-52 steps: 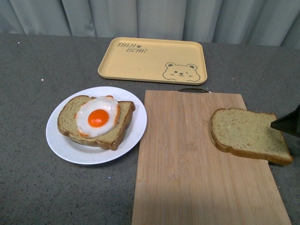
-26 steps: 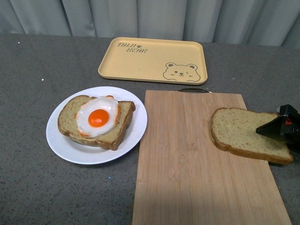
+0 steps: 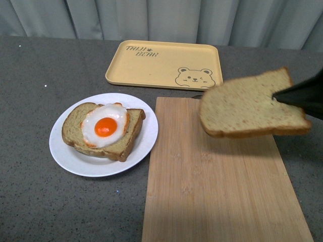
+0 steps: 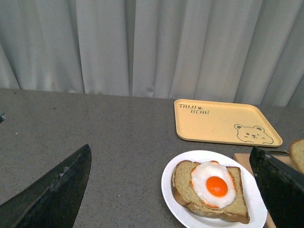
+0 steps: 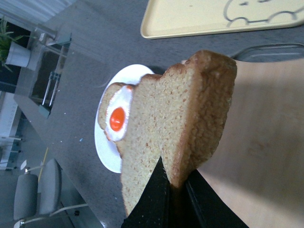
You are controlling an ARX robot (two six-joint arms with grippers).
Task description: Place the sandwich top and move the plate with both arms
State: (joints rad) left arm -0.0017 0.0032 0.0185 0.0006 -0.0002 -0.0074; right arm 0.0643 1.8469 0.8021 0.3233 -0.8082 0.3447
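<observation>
My right gripper (image 3: 276,96) is shut on the sandwich top (image 3: 247,105), a plain brown speckled slice, and holds it in the air above the far right part of the wooden board (image 3: 217,176). In the right wrist view the slice (image 5: 175,123) is pinched by its edge between the black fingers (image 5: 159,190). The white plate (image 3: 68,151) sits left of the board and bears a bread slice with a fried egg (image 3: 104,125). My left gripper (image 4: 171,190) is open, its jaws wide apart in the left wrist view, above the table short of the plate (image 4: 173,199).
A yellow tray with a bear drawing (image 3: 164,64) lies at the back, beyond the board and plate. Grey curtains hang behind the grey table. A dark handle (image 3: 208,97) shows at the board's far edge.
My right gripper closed on the sandwich top, lifted it off the board and carried it up and to the left. The plate and egg bread have not moved.
</observation>
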